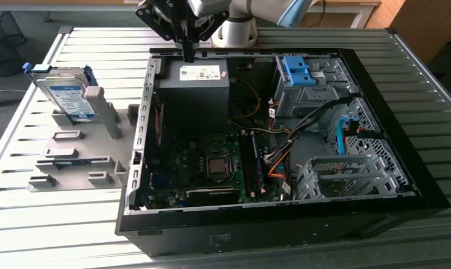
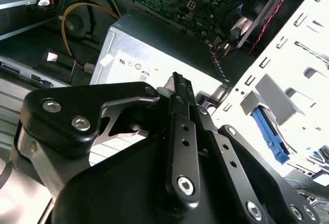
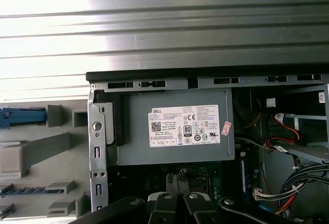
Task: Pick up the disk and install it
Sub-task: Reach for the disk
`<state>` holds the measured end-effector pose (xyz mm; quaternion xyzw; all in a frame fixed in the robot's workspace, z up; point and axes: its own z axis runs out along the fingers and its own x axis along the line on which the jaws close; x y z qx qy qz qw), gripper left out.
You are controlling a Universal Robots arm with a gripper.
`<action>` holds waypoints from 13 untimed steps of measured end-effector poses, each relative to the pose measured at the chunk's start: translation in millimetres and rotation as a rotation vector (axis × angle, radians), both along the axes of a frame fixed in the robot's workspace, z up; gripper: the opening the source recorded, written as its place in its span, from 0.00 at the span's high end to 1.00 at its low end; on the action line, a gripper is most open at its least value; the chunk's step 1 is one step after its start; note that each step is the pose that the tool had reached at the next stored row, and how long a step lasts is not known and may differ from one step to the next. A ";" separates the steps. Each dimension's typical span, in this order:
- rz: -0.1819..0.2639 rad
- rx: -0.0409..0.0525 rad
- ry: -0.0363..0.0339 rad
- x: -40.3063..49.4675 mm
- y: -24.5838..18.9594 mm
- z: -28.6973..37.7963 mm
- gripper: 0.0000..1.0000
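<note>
**Empty gripper over the case, disk waiting in the rack**

The gripper (image 1: 189,58) is hanging above the rear edge of the open case (image 1: 427,188), its tips pointing down at the power supply (image 1: 194,89). In the second wrist view the two fingers (image 2: 181,93) are lying pressed together, and nothing is sitting between them. The gripper is closed and carrying nothing.

The disk (image 1: 65,94) is standing on edge in the grey rack (image 1: 75,162) on the table (image 1: 38,224). It is outside the case, towards the exterior view's left, and well apart from the gripper. Its labelled face is tilting slightly back and its blue carrier is framing it. No part of the pick appears to be done yet, so the work in hand is judged to be the reach for the disk.

Doing that reach well is likely to mean:

- **Opening wide enough:** the jaws need to be wider than the disk's thin dimension before they are level with it.
- **Matching the lean:** the fingers should be meeting the two flat faces squarely, not the corners.
- **Gripping the upper part:** this keeps the fingertips clear of the rack's grey posts, which are standing just beside the disk's lower edge.
- **Keeping height over the case wall:** the side wall is standing between gripper and rack, so a low sideways path is risking a knock.
- **Holding firmly but gently:** the metal faces look smooth and may be slipping under a light grip, while the blue carrier is plastic and may be flexing if it takes the load.
</note>
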<state>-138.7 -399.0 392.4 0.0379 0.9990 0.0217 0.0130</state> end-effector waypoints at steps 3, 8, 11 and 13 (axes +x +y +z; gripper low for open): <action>0.000 -0.0002 0.0004 -0.8 0.0 -0.1 0.89; 0.000 -0.0002 0.0009 -2.2 0.0 -0.4 0.89; 0.000 -0.0001 0.0009 -3.1 0.1 -0.6 0.89; 0.000 0.0000 0.0008 -3.6 0.0 -0.7 0.89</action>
